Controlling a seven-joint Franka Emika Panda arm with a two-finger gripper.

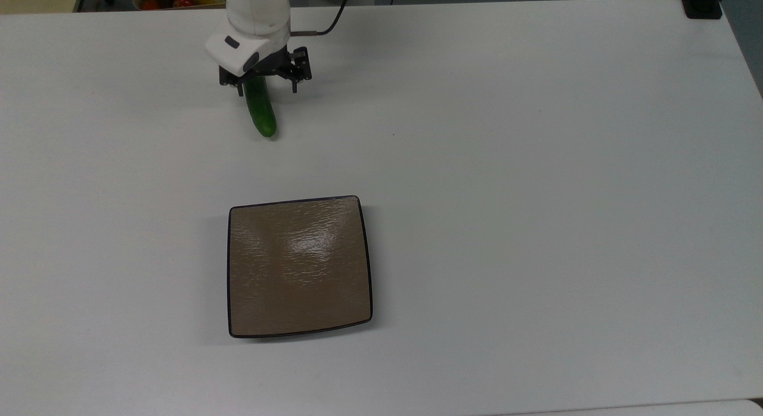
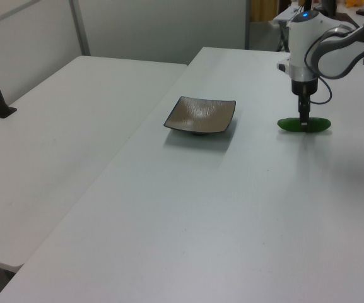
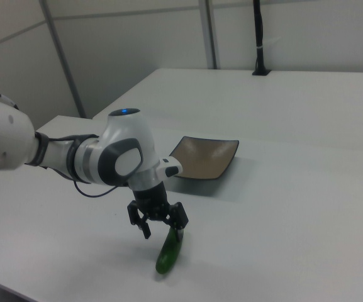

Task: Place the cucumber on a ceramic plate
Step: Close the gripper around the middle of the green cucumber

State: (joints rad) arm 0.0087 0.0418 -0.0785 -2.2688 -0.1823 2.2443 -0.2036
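Top view: pincer point(image 1: 266, 88) spread open astride cucumber point(image 1: 260, 111), near worktop's point(image 1: 536, 165) far edge; ungrasped. Ceramic plate point(image 1: 299, 266) bare, well apart. Grasp, carry, placement outstanding.

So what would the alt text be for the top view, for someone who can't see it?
A white robot arm's gripper is lowered over one end of a green cucumber lying on a white table, its jaws spread. A square brown plate sits bare nearer the top view's bottom.

Lab; bare white tables point(image 2: 169, 208)
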